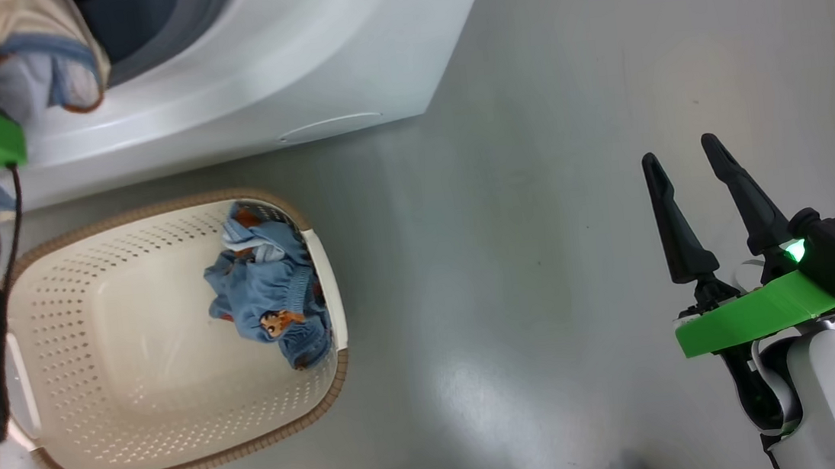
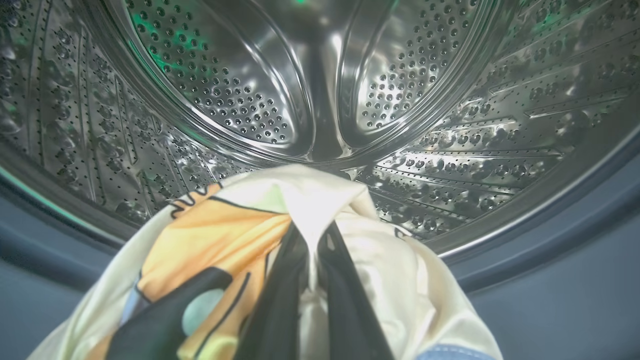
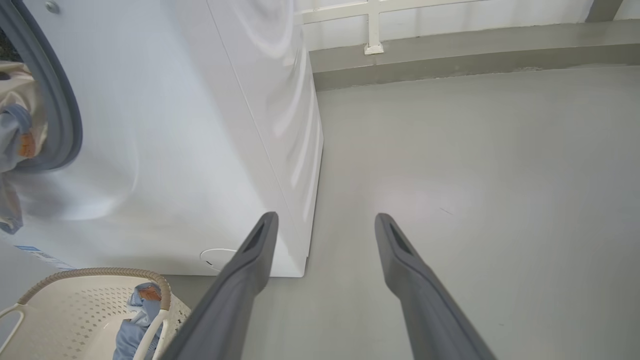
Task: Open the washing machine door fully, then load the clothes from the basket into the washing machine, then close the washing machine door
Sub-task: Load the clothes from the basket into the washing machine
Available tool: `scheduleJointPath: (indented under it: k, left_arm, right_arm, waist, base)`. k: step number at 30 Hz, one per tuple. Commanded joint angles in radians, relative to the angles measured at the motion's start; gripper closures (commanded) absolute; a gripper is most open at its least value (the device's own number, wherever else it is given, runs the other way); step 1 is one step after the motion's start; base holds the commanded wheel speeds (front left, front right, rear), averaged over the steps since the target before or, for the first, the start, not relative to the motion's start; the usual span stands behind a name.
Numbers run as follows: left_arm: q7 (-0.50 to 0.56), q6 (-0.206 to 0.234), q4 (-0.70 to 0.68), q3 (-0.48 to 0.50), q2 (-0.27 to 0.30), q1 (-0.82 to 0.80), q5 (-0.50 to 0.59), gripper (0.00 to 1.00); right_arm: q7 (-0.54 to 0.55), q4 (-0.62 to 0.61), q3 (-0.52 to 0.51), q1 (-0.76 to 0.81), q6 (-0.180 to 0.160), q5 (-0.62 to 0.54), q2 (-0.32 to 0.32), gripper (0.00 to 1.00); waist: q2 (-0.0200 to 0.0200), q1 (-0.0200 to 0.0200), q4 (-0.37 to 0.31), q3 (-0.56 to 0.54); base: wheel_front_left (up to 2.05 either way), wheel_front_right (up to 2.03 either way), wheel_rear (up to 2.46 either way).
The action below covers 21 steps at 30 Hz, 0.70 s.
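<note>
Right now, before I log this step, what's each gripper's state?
Left gripper: closed on the cream-yellow garment.
Right gripper: open, holding nothing.

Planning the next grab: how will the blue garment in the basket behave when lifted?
Probably floppy: the blue garment lies crumpled in folds against the basket wall. Likely light, and will drape, as the cream garment sags around the left claw.
</note>
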Motion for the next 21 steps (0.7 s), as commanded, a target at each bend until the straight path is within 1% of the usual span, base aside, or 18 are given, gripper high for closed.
scheduleJointPath:
  k: [1, 5, 10, 15, 21]
  left_arm:
    - [-0.005, -0.001, -0.008, 0.014, 0.058, -0.023, -0.007, 1.0]
    - [-0.005, -0.001, 0.036, -0.011, 0.064, -0.094, -0.013, 1.0]
    - [-0.005, -0.001, 0.025, -0.005, 0.074, -0.159, -0.017, 1.0]
    - [-0.005, -0.001, -0.059, 0.042, 0.088, -0.189, 0.027, 1.0]
    - [-0.005, -0.001, -0.187, 0.126, 0.071, -0.177, 0.089, 1.0]
  right_arm:
    - [-0.007, -0.023, 0.026, 0.003, 0.001, -0.008, 0.005, 0.0]
    - [-0.007, -0.023, 0.029, -0.007, 0.001, -0.007, 0.009, 0.0]
    - [-0.007, -0.023, 0.034, -0.018, 0.001, -0.008, 0.013, 0.0]
    - [-0.007, -0.023, 0.036, -0.027, 0.001, -0.008, 0.019, 0.0]
    - [-0.007, -0.025, 0.036, -0.037, 0.001, -0.009, 0.023, 0.0]
  waist:
    - [-0.0002, 0.0, -0.008, 0.008]
    - [-0.0002, 0.0, -0.017, 0.02]
    - [-0.0002, 0.0, -0.027, 0.033]
    - [-0.0002, 0.0, -0.037, 0.045]
    - [-0.0002, 0.0, -0.044, 0.056]
  base:
    - [0.0, 0.0, 0.0]
    - [0.0, 0.0, 0.0]
    - [0.0, 0.0, 0.0]
    - [0.0, 0.0, 0.0]
    - [0.0, 0.0, 0.0]
